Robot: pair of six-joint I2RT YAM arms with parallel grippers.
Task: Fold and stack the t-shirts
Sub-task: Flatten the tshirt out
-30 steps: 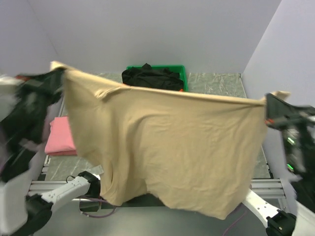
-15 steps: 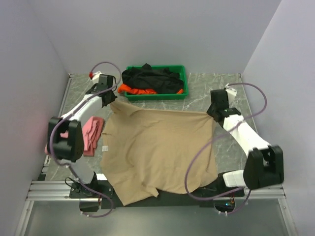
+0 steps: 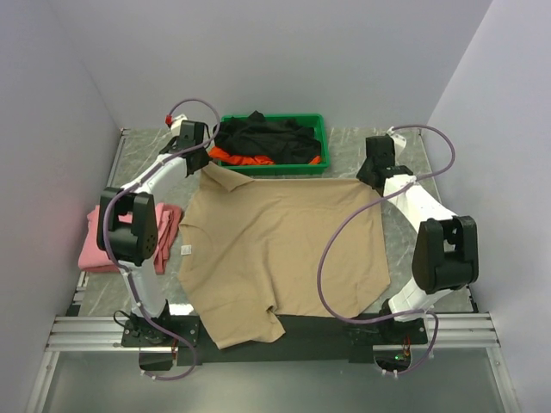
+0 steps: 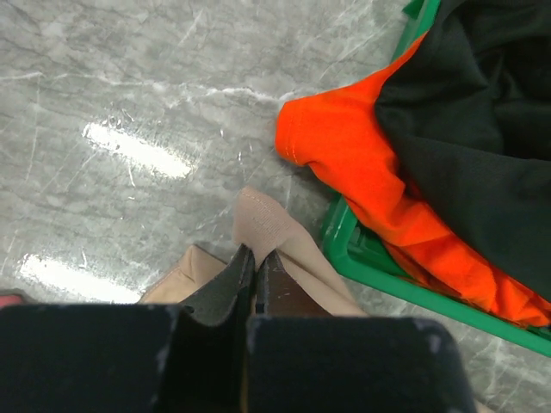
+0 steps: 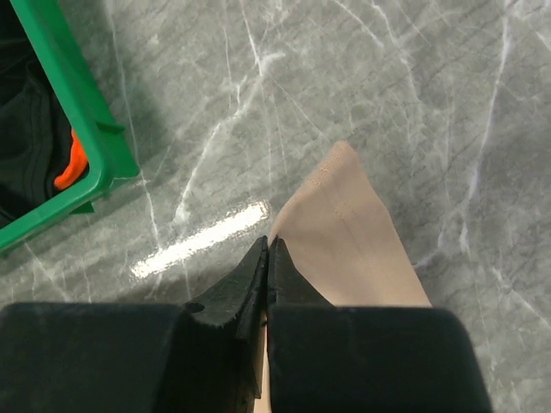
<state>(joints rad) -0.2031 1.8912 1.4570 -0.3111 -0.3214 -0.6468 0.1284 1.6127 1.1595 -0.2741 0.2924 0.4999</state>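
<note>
The large beige t-shirt [image 3: 280, 245] lies spread flat on the marble table, its near hem hanging over the front edge. My left gripper [image 3: 200, 163] is shut on its far left corner [image 4: 263, 224] beside the tray. My right gripper [image 3: 370, 176] is shut on its far right corner [image 5: 340, 228]. A folded pink t-shirt [image 3: 116, 237] lies at the left, partly behind my left arm. The black t-shirt [image 3: 263, 136] and the orange t-shirt [image 3: 245, 158] are bunched in the green tray; both show in the left wrist view, black [image 4: 482, 129] over orange [image 4: 362, 163].
The green plastic tray [image 3: 318, 163] stands at the back centre against the wall; its rim shows in the left wrist view [image 4: 362, 258] and the right wrist view [image 5: 77, 112]. Grey walls close in on the left, back and right. A white tag [image 3: 186, 250] lies on the left edge of the beige shirt.
The beige shirt, held up stretched in the air a second ago, has been swung down and laid flat on the table. Both grippers moved further back, pulling its far edge towards the tray.
</note>
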